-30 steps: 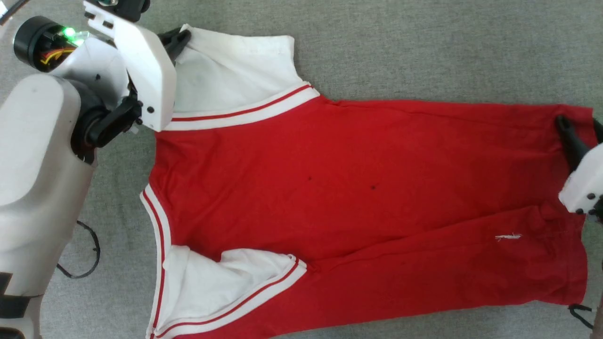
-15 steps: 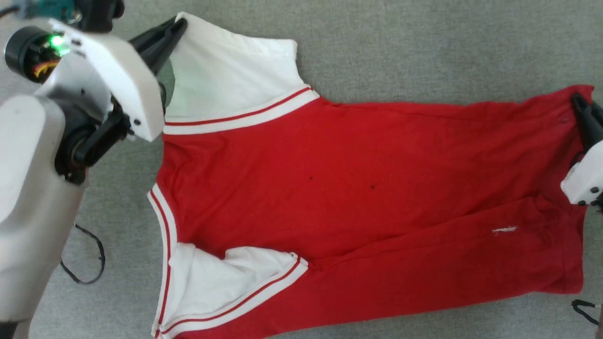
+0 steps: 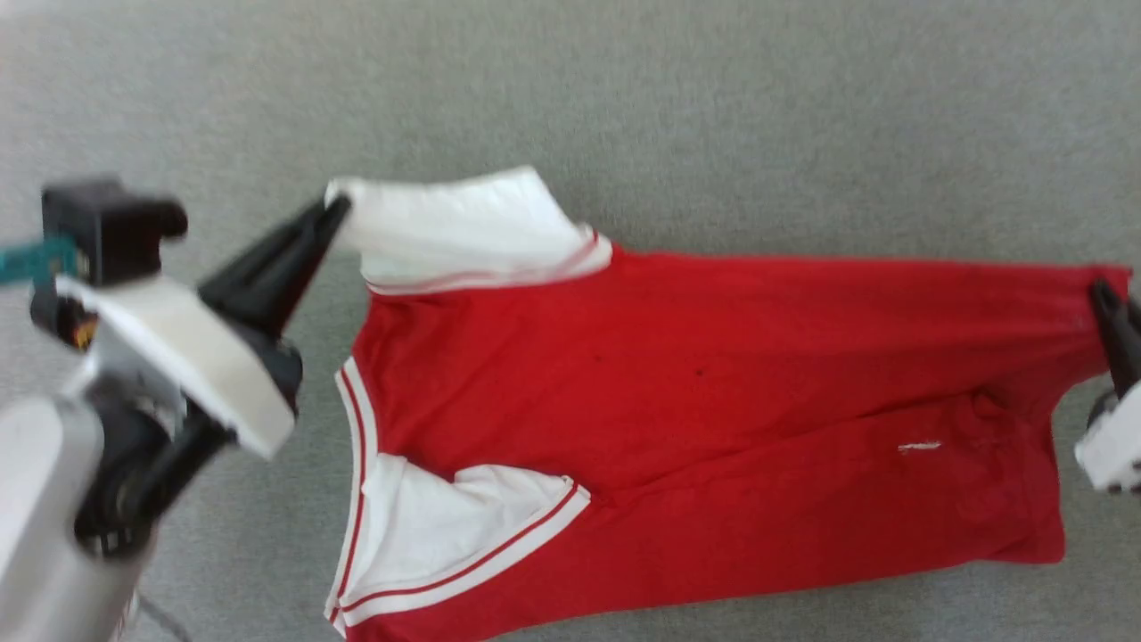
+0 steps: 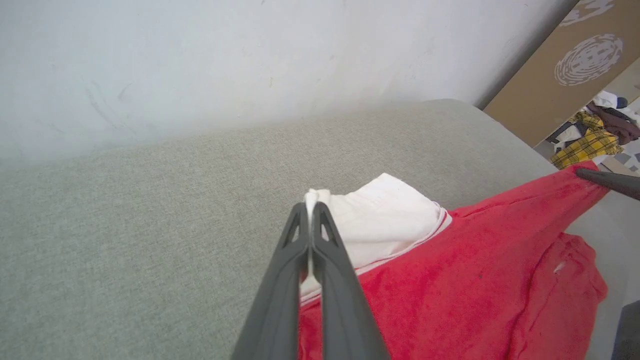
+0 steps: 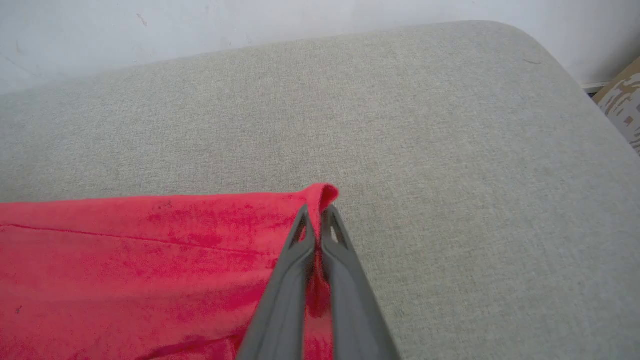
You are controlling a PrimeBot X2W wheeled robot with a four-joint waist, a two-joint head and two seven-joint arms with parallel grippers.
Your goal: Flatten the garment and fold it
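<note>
The garment (image 3: pixel 677 419), red with white striped-trim sleeves, lies stretched across the grey cushion, collar toward the left. My left gripper (image 3: pixel 334 209) is shut on the far white sleeve's corner (image 4: pixel 312 200) and holds it lifted off the surface. At the right edge my right gripper (image 3: pixel 1101 292) is shut on the far hem corner (image 5: pixel 320 197), red cloth pinched between its fingers. The far edge runs taut between the two grips. The near sleeve (image 3: pixel 446 535) and the near hem lie loose and wrinkled. Any lettering is hidden.
The grey cushioned surface (image 3: pixel 713 116) extends beyond the garment to a pale wall (image 4: pixel 200 60). Its rounded right corner (image 5: pixel 525 45) drops off. A brown board (image 4: pixel 565 65) and a pile of other clothes (image 4: pixel 595 135) stand past that corner.
Both grippers have risen with their corners, pulling the far edge taut and lifting it off the cushion. The right gripper closed on the hem corner. The head camera has shifted too.
</note>
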